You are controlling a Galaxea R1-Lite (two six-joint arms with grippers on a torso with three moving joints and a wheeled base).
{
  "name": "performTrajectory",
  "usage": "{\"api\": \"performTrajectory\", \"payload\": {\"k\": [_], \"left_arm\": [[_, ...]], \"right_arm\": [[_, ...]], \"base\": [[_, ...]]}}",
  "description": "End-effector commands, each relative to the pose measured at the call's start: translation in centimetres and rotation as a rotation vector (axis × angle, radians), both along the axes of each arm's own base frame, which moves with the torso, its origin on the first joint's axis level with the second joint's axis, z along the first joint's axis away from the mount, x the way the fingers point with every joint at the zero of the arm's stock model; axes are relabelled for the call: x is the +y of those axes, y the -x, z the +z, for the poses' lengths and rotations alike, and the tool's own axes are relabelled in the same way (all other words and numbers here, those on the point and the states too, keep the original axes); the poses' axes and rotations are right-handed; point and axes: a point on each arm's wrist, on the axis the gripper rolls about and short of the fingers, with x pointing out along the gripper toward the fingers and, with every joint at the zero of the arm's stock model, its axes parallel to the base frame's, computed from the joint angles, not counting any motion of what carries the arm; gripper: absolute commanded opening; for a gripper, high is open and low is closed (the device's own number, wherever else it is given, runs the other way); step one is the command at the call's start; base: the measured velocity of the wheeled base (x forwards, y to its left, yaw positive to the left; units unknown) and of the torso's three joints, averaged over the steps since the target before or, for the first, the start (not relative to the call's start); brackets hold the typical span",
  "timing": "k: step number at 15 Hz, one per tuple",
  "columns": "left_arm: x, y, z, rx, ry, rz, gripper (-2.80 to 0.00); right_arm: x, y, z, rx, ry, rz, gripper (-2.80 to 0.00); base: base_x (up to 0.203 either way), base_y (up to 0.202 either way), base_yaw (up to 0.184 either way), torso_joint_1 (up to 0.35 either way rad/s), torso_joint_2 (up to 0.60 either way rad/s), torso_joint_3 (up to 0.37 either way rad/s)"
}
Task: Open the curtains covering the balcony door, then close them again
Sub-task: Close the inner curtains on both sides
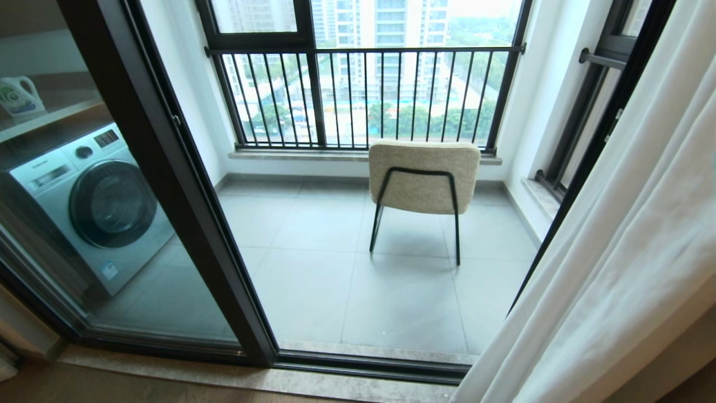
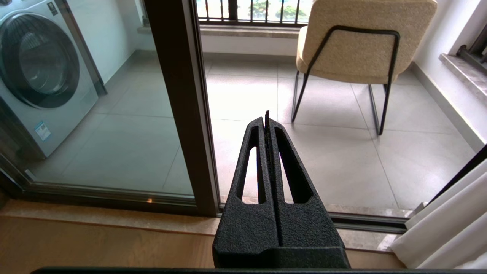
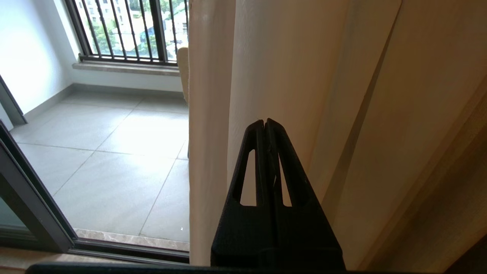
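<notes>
Left gripper (image 2: 267,116): fingers pressed together with nothing between them, pointing toward the balcony floor just past the door's middle frame post; seen only in its own wrist view.
Right gripper (image 3: 265,122): fingers clenched tip to tip, empty, aimed at the hanging fabric; the tips sit in front of a pleat, and contact cannot be told.
Curtains (image 1: 626,252): sheer white panel gathered at the right side of the opening, falling in soft vertical pleats to the floor; its hem lies beside the door track in the left wrist view (image 2: 445,228).
Balcony door (image 1: 168,184): black-framed glass, a thick frame post running from upper left down to the sill, a second slim frame edge right beside the curtain; the middle stands uncovered.
Sill (image 1: 251,378): grey stone strip under the black track, wood floor on the near side.
Chair (image 1: 423,177): beige upholstered seat on thin black legs, its back to the camera, standing on grey tiles.
Washing machine (image 1: 92,207): silver front-loader behind the left glass.
Detergent jug (image 1: 19,96): on a shelf above the machine.
Railing (image 1: 363,95): black vertical bars at the far window, high-rise buildings beyond.
</notes>
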Motion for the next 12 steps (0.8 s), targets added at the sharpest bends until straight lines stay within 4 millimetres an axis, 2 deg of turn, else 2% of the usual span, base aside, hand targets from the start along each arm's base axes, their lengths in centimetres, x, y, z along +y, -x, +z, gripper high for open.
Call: {"api": "performTrajectory", "payload": {"k": [1,8,11,12], "left_arm": [[0.0,0.0,0.0,-0.001,0.001,-0.001,-2.8],[0.0,0.0,0.0,-0.001,0.001,0.0,-2.8],[0.0,0.0,0.0,-0.001,0.001,-0.001,-2.8],[0.0,0.0,0.0,-0.001,0.001,-0.001,-2.8]], "right_arm": [[0.0,-0.2,0.2,0.013,0.0,-0.001,-2.8],[0.0,-0.9,0.7,0.056,-0.018,0.0,-2.8],[0.0,-1.4,1.8,0.064,-0.018,0.002,-2.8],[0.0,-1.6,2.2,0.07,-0.018,0.004,0.0]], "base": [[0.0,0.0,0.0,0.0,0.0,0.0],[0.0,0.0,0.0,0.0,0.0,0.0],[0.0,0.0,0.0,0.0,0.0,0.0],[0.0,0.0,0.0,0.0,0.0,0.0]]}}
